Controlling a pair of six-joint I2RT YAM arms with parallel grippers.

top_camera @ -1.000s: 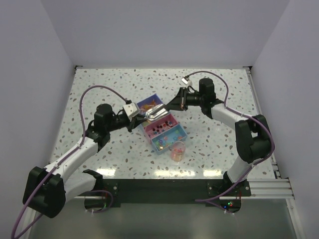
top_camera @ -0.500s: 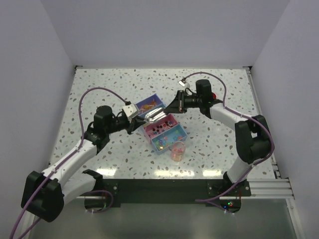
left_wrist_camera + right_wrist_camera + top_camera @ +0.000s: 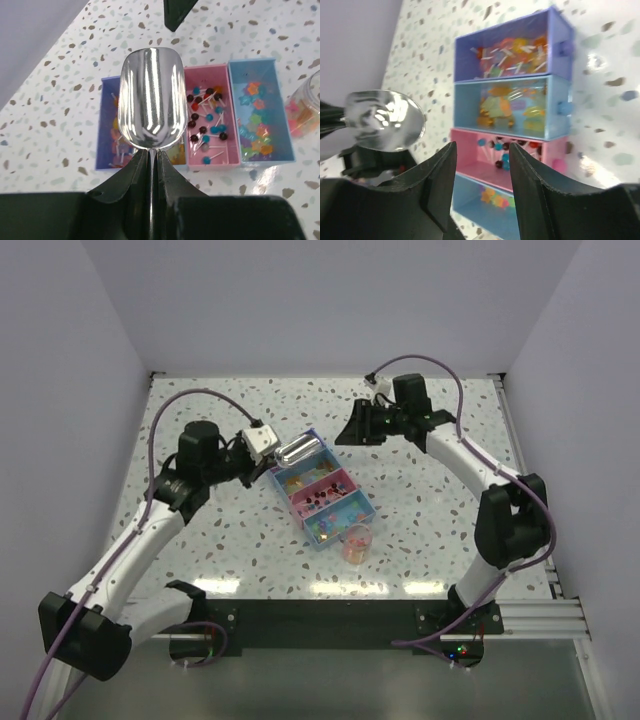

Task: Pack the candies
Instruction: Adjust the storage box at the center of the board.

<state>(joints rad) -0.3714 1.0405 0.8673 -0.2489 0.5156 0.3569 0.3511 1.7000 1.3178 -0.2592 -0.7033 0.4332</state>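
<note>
On the speckled counter (image 3: 200, 410) sits a divided box (image 3: 372, 508). The left gripper (image 3: 150, 157) clamps a metal scoop (image 3: 150, 100) over it, and the right gripper (image 3: 481, 150) hovers nearby, parted and empty. The candies (image 3: 203, 129) fill the compartments

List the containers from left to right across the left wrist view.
Purple box → pink box → blue box → clear cup at the right edge. The scoop hides whatever lies between purple and pink.
</note>
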